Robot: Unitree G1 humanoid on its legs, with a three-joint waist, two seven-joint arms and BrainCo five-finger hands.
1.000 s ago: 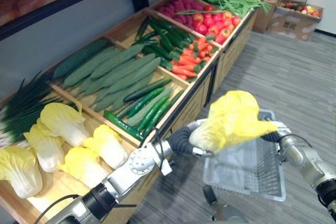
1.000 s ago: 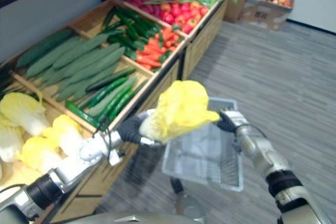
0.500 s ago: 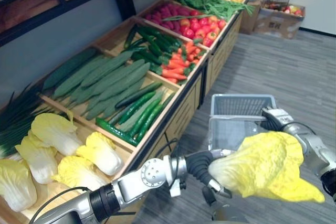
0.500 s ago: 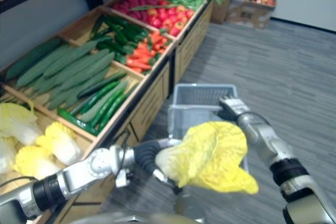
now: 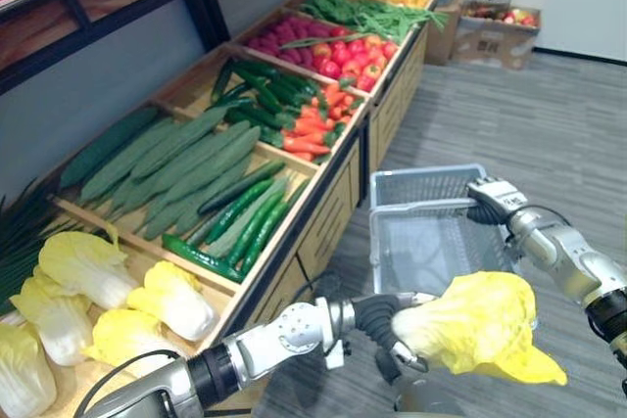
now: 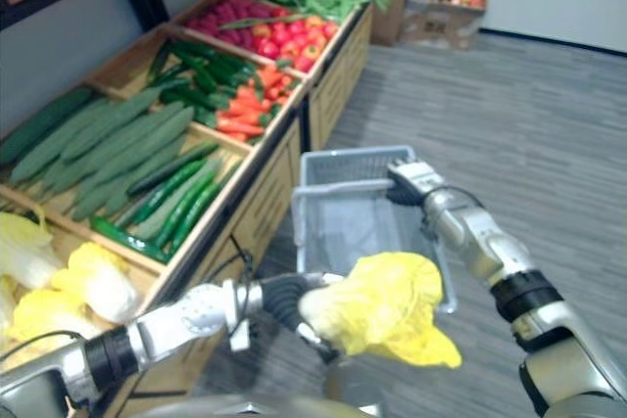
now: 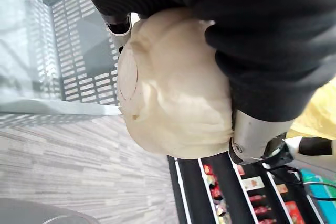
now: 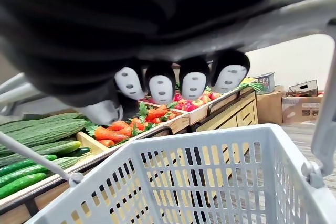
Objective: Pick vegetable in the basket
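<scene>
My left hand (image 5: 380, 318) is shut on the pale base of a yellow napa cabbage (image 5: 485, 325), holding it above the floor just short of the near side of the grey plastic basket (image 5: 392, 242). In the left wrist view the cabbage's cut base (image 7: 173, 98) sits against the hand's dark cover, and the basket's mesh (image 7: 79, 40) shows past it. My right hand (image 5: 493, 198) holds the basket up at its far right corner. Its pale-tipped fingers (image 8: 194, 85) curl round the handle above the basket's rim (image 8: 199, 142).
Wooden display bins run along the left: more cabbages (image 5: 88, 281), cucumbers (image 5: 186, 159), carrots (image 5: 309, 129), red vegetables (image 5: 343, 46) and green beans (image 5: 382, 15). A cardboard box of fruit (image 5: 495, 31) stands at the far wall. Grey plank floor (image 5: 549, 115) lies to the right.
The camera has shifted. My left hand has brought the cabbage down and toward me, from in front of the basket's top to below its near edge. The right hand keeps hold of the handle.
</scene>
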